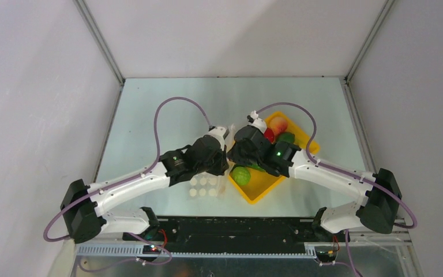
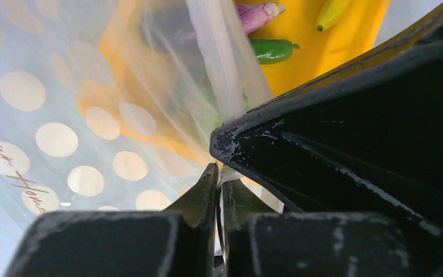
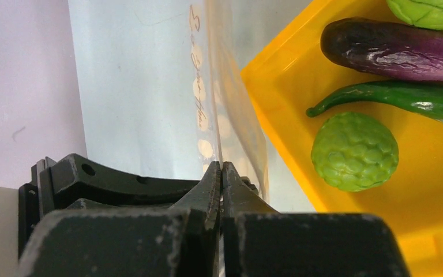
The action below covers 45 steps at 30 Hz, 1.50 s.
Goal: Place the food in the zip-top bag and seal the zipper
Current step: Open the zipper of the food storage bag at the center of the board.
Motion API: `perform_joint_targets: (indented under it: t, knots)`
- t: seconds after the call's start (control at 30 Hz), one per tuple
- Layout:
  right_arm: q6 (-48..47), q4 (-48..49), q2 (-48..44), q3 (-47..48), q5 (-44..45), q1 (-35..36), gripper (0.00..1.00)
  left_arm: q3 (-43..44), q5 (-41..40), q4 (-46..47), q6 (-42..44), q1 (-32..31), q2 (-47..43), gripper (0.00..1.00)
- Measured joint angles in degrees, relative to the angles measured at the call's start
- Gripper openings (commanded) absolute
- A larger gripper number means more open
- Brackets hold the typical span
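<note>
Seen from above, the zip-top bag [image 1: 205,187] is mostly hidden at centre. The left gripper [image 2: 219,183] and right gripper [image 3: 221,178] each pinch its clear, glossy, dotted film tight.

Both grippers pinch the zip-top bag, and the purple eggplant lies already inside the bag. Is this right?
Not quite. The right wrist view shows the purple eggplant lying in the yellow tray, outside the bag. The rest holds: the left gripper and the right gripper both pinch the zip-top bag.
</note>
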Motion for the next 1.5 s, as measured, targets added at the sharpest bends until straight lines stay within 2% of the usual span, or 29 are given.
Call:
perform_joint_targets:
  t: [0.07, 0.13, 0.2, 0.33, 0.4, 0.53, 0.73, 1.1, 1.37, 1.5]
  knots:
    - [0.2, 0.0, 0.0, 0.0, 0.3, -0.2, 0.00, 0.5, -0.3, -0.2, -0.1, -0.1, 0.2, 0.00]
    - [0.2, 0.0, 0.0, 0.0, 0.5, -0.4, 0.15, 0.7, -0.9, -0.5, -0.2, -0.1, 0.2, 0.00]
    - [-0.4, 0.0, 0.0, 0.1, 0.8, -0.4, 0.40, 0.9, -1.6, -0.7, -0.3, -0.2, 0.2, 0.00]
    - [-4.3, -0.2, -1.1, 0.1, 2.2, -0.4, 0.61, 0.9, -4.4, -2.3, -0.3, -0.2, 0.0, 0.00]
    - [-6.2, -0.2, -2.7, 0.1, 3.1, -0.3, 0.71, 1.1, -5.6, -3.1, -0.3, -0.2, -0.2, 0.00]
    - [-9.4, 1.4, -7.0, -0.8, 5.1, -0.4, 0.81, 2.2, -7.0, -4.2, -0.5, -0.2, -0.2, 0.00]
    - [-12.3, 2.5, -9.2, -2.4, 7.1, -0.9, 0.80, 2.8, -7.8, -4.8, -0.7, -0.2, -0.2, 0.00]
    - [-14.2, 6.4, -3.9, -2.8, 1.8, -2.2, 0.77, 2.8, -7.7, -4.9, -0.7, -0.2, -2.2, 0.00]
    - [-13.9, 8.1, -1.2, -2.8, 0.0, -2.4, 0.69, 2.8, -7.3, -5.2, -0.6, -0.2, -2.4, 0.00]
    - [-13.1, 7.0, 0.4, -2.8, 0.4, -2.4, 0.68, 2.8, -7.7, -5.7, -0.2, -0.2, -2.5, 0.00]
